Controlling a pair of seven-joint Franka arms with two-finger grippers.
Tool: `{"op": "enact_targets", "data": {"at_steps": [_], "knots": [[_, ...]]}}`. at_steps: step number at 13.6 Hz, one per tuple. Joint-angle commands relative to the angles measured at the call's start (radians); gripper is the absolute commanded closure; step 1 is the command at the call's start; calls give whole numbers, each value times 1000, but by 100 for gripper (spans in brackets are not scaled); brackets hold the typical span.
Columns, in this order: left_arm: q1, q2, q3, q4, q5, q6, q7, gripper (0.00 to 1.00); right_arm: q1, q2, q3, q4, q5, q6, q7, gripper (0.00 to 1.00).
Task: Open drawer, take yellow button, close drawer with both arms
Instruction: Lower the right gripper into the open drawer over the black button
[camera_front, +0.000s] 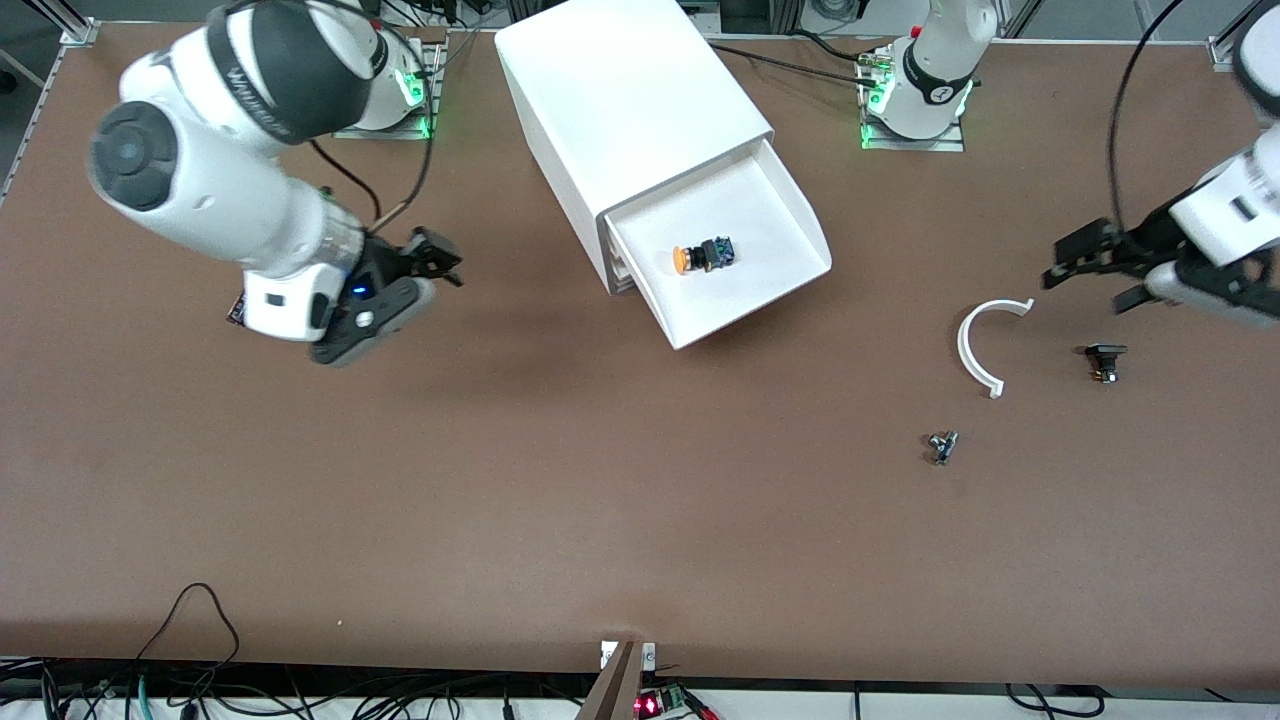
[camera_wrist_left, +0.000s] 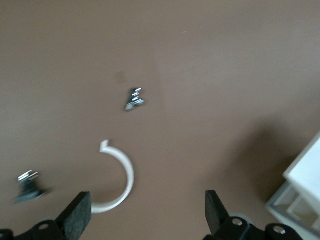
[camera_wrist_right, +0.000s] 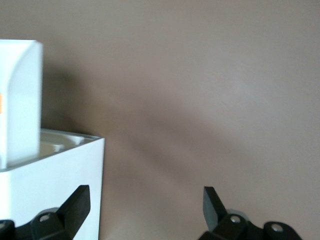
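Nearest the front camera, toward the left arm's end of the table, a small metal part (camera_front: 941, 447) lies alone on the brown table (camera_front: 500, 500); it shows again in the left wrist view (camera_wrist_left: 134, 99); a little farther from the camera lie a white plastic half-ring (camera_front: 985, 345) and, beside it toward the left arm's end, a small black part (camera_front: 1104, 361), each apart from the others; both appear in the left wrist view too, the half-ring (camera_wrist_left: 117, 180) and the black part (camera_wrist_left: 27, 187).

The left gripper (camera_front: 1090, 272) hangs in the air over bare table by the half-ring and the black part; its two fingers (camera_wrist_left: 77, 212) stand spread wide with nothing between them.

At mid-table the drawer (camera_front: 790, 215), the uppermost one of the white cabinet (camera_front: 620, 90), is pulled well out; the button (camera_front: 704, 255) lies on its side on the drawer floor, orange cap toward the right arm's end, touching no wall.

The right gripper (camera_front: 430, 262) hovers over bare table on the right arm's side of the cabinet, clear of it; its fingers (camera_wrist_right: 75, 205) are parted and empty, and the right wrist view shows a cabinet corner (camera_wrist_right: 50, 195) close by.

Farthest off, both arm bases stand along the table edge, the cabinet's closed end between them.
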Motion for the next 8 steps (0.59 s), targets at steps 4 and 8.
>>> {"op": "enact_targets", "data": {"at_steps": [4,8], "knots": [[47,6,-15,84,116,-95,-175,0,212,75,80,88,-154,-9,-104,0],[46,46,-21,150,143,-161,-170,0,316,189,78,230,-169,-4,-169,0]]}}
